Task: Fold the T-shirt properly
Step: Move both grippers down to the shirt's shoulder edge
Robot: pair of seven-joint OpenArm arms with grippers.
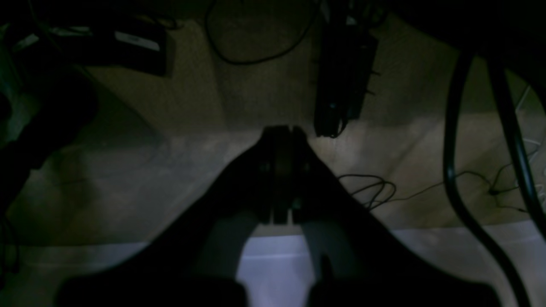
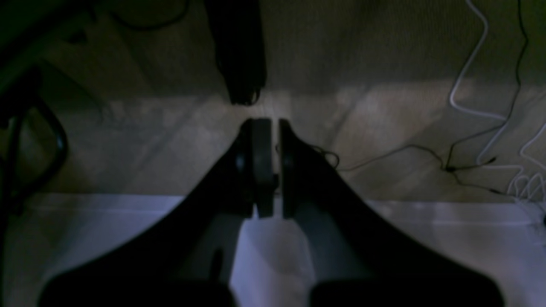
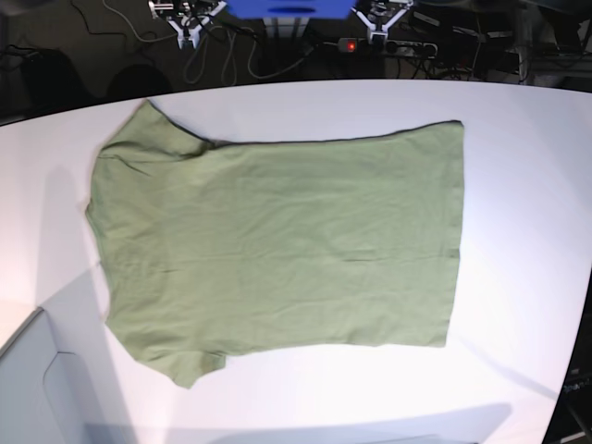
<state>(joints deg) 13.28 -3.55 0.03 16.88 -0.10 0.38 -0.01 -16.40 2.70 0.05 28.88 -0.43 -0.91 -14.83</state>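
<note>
In the left wrist view the left gripper (image 1: 283,130) is pressed together on nothing, off the desk (image 1: 273,260) edge; in the right wrist view the right gripper (image 2: 268,123) likewise; in the base view the T-shirt (image 3: 277,245) lies flat, unfolded; folding seems unstarted, so next comes reaching in to pinch an edge.

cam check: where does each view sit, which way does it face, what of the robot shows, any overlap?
Left wrist: on the left arm, looks past the shut left gripper over the white table edge to a dim floor with cables.
Right wrist: same framing behind the shut right gripper.
Base: overhead, looks down on the T-shirt spread flat; both grippers show at the top edge.
Shared: both wrist views see table edge and floor, no shirt.
</note>
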